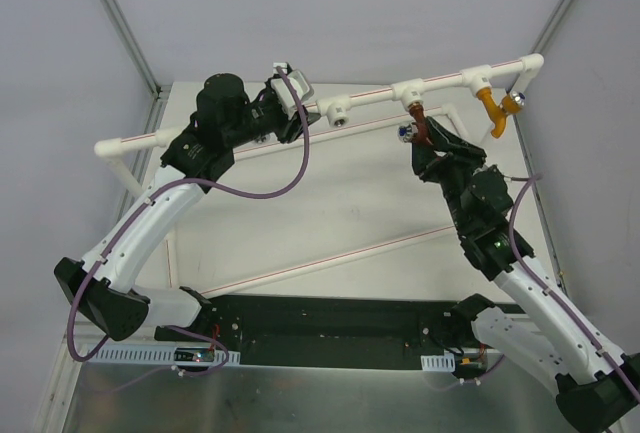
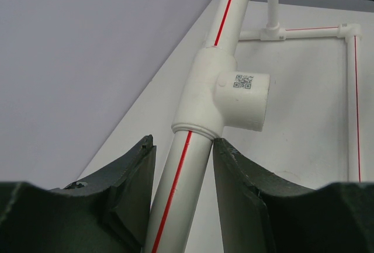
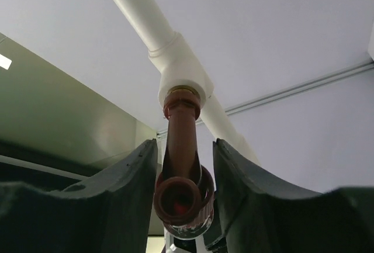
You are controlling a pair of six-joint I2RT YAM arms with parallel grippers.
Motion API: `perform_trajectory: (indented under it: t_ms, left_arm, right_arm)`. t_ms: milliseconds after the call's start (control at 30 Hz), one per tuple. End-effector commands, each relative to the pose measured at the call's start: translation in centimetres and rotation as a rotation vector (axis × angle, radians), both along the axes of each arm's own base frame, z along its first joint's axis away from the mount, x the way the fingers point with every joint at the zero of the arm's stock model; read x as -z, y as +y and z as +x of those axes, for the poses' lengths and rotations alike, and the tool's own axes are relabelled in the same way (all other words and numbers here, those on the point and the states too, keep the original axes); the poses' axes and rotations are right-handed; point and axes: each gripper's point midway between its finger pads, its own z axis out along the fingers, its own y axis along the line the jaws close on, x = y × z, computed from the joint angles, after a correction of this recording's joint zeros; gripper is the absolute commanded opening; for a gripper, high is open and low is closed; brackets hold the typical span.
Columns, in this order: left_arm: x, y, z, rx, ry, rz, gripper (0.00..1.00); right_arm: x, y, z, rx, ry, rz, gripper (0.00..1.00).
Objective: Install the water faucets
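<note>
A dark reddish-brown faucet (image 1: 418,121) hangs from the middle tee (image 1: 410,91) of the white pipe (image 1: 370,100). In the right wrist view the faucet (image 3: 182,148) stands between my fingers with its neck in the tee's metal ring. My right gripper (image 1: 425,141) (image 3: 186,143) is opening around it. An orange-yellow faucet (image 1: 489,108) hangs from the right tee (image 1: 480,77). My left gripper (image 1: 292,119) (image 2: 183,143) is shut on the red-striped pipe (image 2: 175,194), just below an empty tee (image 2: 225,89).
The empty tee socket (image 1: 340,110) sits between my two grippers. The pipe frame stands on legs at the left (image 1: 125,158) and right (image 1: 530,68). A lower pipe run (image 2: 350,89) lies on the white table. Grey walls close in on three sides.
</note>
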Motion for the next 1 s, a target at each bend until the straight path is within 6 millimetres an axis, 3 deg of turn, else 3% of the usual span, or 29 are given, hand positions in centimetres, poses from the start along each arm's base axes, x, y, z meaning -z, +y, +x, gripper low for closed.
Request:
perform_trajectory:
  t_ms: [0, 200, 500, 667, 833, 967]
  left_arm:
    - [15.0, 2.2, -7.6, -0.005, 0.658, 0.254, 0.0]
    - [15.0, 2.3, -7.6, -0.009, 0.653, 0.257, 0.0]
    - [15.3, 2.3, -7.6, -0.012, 0.657, 0.262, 0.0]
    - [15.2, 2.2, -7.6, -0.007, 0.66, 0.26, 0.0]
    - [15.3, 2.1, -7.6, -0.007, 0.663, 0.259, 0.0]
    - [15.3, 2.1, -7.6, -0.005, 0.663, 0.26, 0.0]
  right_arm:
    - [0.5, 0.2, -1.3, -0.057, 0.019, 0.014, 0.59]
    - [1.7, -0.3, -2.3, -0.057, -0.013, 0.015, 0.75]
    - [3.1, -2.6, -4.3, 0.007, -0.025, -0.084, 0.78]
    - [4.2, -4.0, -6.1, 0.041, -0.017, -0.395, 0.78]
    - [5.7, -5.6, -7.8, 0.027, -0.011, -0.873, 0.78]
    - [4.7, -5.5, -8.5, -0.046, -0.142, -1.272, 0.77]
